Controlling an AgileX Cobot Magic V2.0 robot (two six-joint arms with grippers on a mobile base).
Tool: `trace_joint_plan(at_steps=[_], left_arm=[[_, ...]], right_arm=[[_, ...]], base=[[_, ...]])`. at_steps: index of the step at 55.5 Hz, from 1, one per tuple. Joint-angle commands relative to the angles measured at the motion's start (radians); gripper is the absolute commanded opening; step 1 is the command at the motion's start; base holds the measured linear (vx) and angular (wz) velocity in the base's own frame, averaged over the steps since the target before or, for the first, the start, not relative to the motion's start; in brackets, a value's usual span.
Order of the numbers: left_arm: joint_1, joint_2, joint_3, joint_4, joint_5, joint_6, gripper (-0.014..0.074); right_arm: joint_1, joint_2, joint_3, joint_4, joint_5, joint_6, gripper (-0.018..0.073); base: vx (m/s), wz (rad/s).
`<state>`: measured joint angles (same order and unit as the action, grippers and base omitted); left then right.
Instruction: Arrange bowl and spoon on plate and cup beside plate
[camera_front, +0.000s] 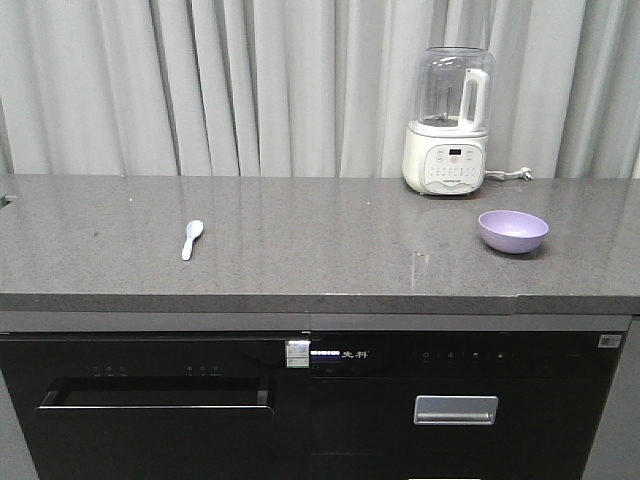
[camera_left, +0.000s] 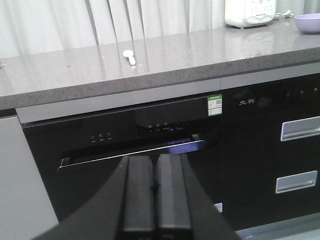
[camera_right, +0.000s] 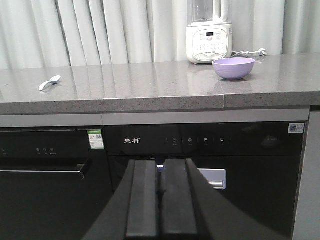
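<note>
No step begun. My left gripper (camera_left: 154, 161) and right gripper (camera_right: 161, 162) pressed together, empty, below worktop (camera_front: 320, 270). Spoon (camera_front: 192, 239) left, bowl (camera_front: 513, 230) near right edge. Plate, cup unseen; I'd locate plate first.

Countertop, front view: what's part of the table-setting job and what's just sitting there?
Job:
- lavender bowl, right side of the countertop
- white spoon, left side
- plate and cup: not in view

Lying about:
- white blender with clear jug, at the back behind the bowl
- its power cord
</note>
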<state>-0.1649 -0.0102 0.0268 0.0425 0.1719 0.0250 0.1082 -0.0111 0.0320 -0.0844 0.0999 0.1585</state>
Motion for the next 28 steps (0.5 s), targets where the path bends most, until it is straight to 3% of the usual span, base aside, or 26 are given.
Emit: trace_joint_plan(at_steps=[1,28], left_arm=[[0.002,-0.006,-0.027,-0.001,-0.082,-0.008,0.0],[0.002,-0.006,-0.027,-0.001,-0.082,-0.008,0.0]], right_arm=[[-0.005,-0.004,0.002,-0.014,-0.083,0.0,-0.0006],[-0.005,-0.004,0.002,-0.014,-0.083,0.0,-0.0006]], base=[[0.0,0.0],[0.0,0.0]])
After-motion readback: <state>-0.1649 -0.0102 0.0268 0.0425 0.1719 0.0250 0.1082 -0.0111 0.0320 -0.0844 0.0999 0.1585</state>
